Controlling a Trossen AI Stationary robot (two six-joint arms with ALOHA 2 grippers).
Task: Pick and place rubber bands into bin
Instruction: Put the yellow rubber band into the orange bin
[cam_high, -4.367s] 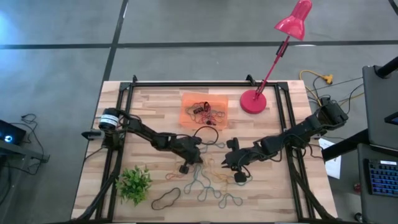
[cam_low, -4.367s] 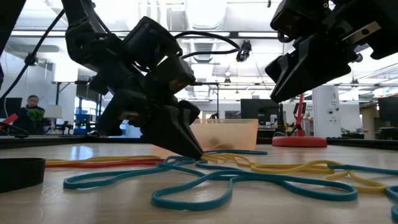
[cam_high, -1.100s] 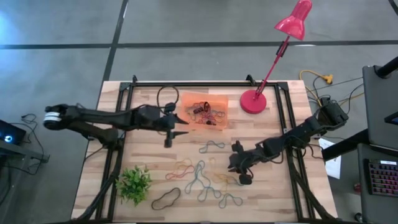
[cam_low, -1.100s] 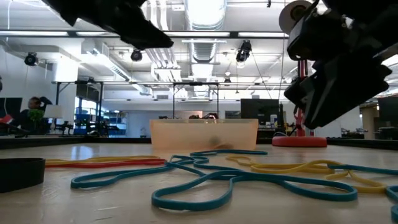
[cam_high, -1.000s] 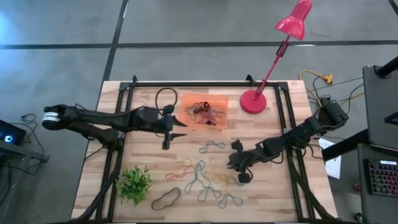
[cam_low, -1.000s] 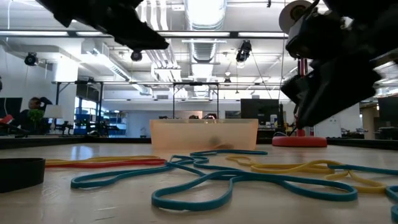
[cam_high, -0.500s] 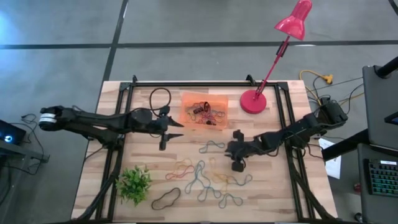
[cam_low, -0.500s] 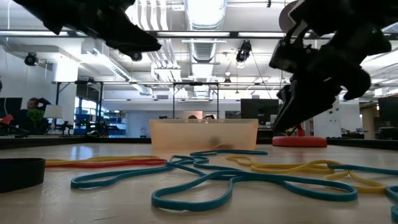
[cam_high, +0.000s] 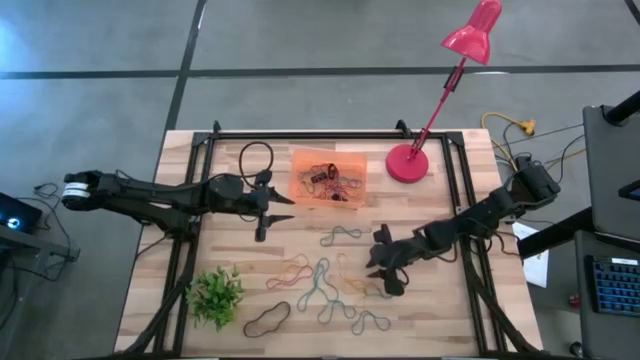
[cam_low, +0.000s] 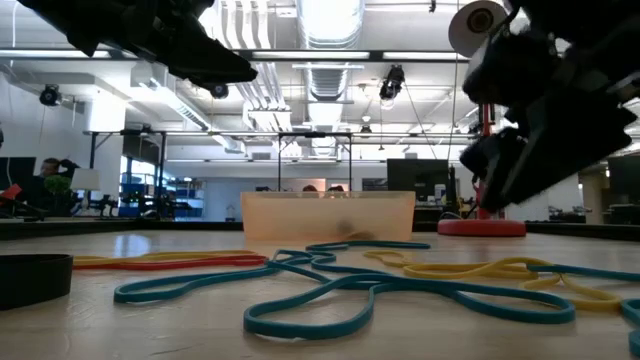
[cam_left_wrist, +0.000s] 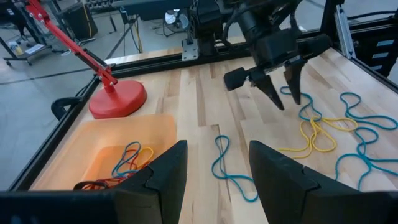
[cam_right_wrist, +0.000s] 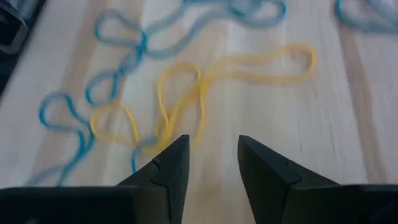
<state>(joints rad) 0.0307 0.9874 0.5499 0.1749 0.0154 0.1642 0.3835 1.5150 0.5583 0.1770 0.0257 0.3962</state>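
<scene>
Nearest the table's front edge, well short of the bin, most rubber bands lie loose on the table, so I judge the task only partly done. The right gripper hangs just over them, jaws parted and empty. Beside the bin, which holds a few bands, the left gripper hovers, jaws wide and empty, with bare wood between.

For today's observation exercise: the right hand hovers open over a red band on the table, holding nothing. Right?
Not quite. The right wrist view shows the right hand open and empty above a yellow band, not a red one; the rest holds.
</scene>
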